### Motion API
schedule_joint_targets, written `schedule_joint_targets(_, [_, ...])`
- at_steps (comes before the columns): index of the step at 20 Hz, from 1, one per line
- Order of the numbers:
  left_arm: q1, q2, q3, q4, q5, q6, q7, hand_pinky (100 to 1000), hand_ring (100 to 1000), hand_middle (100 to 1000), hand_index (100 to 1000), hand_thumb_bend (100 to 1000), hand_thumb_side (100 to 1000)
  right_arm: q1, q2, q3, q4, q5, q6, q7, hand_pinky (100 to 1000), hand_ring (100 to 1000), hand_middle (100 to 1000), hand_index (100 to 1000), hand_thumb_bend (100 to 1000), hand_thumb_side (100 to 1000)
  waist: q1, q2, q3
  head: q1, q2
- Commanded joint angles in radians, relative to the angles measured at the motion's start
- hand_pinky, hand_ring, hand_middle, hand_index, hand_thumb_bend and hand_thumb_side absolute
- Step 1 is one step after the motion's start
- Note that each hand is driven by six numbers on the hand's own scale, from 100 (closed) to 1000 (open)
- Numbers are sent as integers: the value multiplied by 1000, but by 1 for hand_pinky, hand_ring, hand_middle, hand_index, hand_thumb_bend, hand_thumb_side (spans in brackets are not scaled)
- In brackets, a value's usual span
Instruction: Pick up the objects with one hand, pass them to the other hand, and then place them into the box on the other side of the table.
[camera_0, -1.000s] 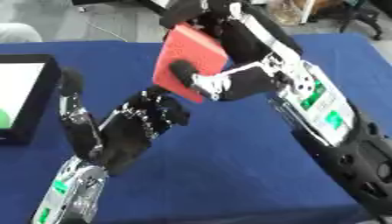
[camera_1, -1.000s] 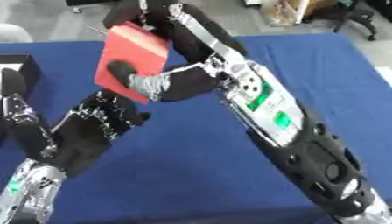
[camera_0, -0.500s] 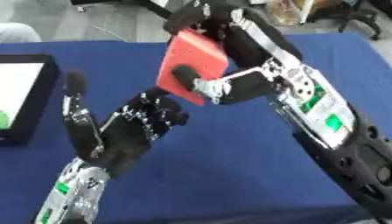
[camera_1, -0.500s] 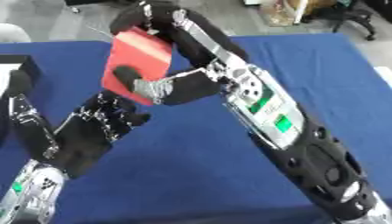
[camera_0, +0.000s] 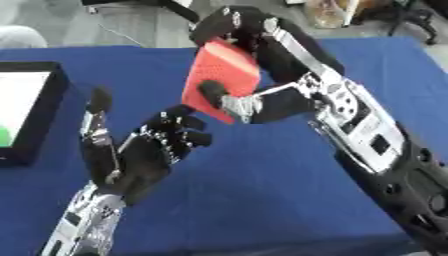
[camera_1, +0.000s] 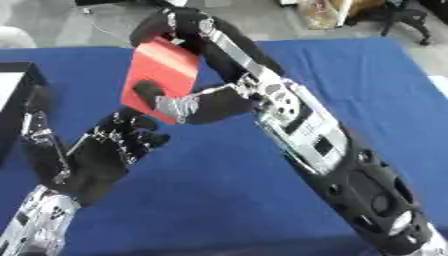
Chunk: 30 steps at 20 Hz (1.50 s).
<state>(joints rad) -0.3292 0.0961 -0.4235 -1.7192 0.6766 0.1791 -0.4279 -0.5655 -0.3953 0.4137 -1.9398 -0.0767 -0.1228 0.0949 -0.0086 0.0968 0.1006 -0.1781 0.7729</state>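
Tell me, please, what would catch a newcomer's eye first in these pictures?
Most striking is the red block, held in the air above the blue table by the right hand, thumb across its front. Just below, the left hand waits, palm up. A black box sits at the table's left edge.

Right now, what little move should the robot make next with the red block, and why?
Probably bring the left hand up to the red block and close its fingers on the lower edge. The right hand holds the block above the table, and the left hand waits just below it, not yet gripping.
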Motion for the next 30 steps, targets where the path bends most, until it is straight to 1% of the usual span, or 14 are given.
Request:
schedule_joint_targets(1, [-23, -2, -4, -9, -16, 6, 4, 986, 684, 673, 858, 586, 1000, -26, -10, -2, -11, -6, -5, 4, 380, 597, 684, 613, 100, 100, 0, -11, 2, -5, -3])
schedule_joint_targets(10, [-59, -21, -39, 15, -44, 32, -4, 988, 680, 667, 851, 552, 1000, -39, 2, 10, -14, -25, 0, 14, 384, 600, 687, 615, 100, 100, -3, -13, 8, -9, -3])
schedule_joint_targets(18, [-104, -43, -80, 29, -62, 67, -45, 1000, 683, 669, 855, 537, 1000, -41, 12, 24, -10, -34, 0, 30, 389, 608, 696, 622, 100, 100, -4, -12, 8, -7, -3])
schedule_joint_targets(25, [-134, -54, -112, 30, -71, 83, -36, 1000, 681, 667, 854, 531, 1000, -38, 19, 39, -2, -32, -3, 46, 394, 616, 704, 629, 100, 100, -4, -11, 6, -4, -3])
schedule_joint_targets(30, [-147, -59, -119, 29, -67, 89, -34, 1000, 678, 657, 853, 530, 1000, -34, 20, 52, 3, -24, -7, 59, 399, 623, 712, 636, 100, 100, -4, -11, 5, -2, -3])
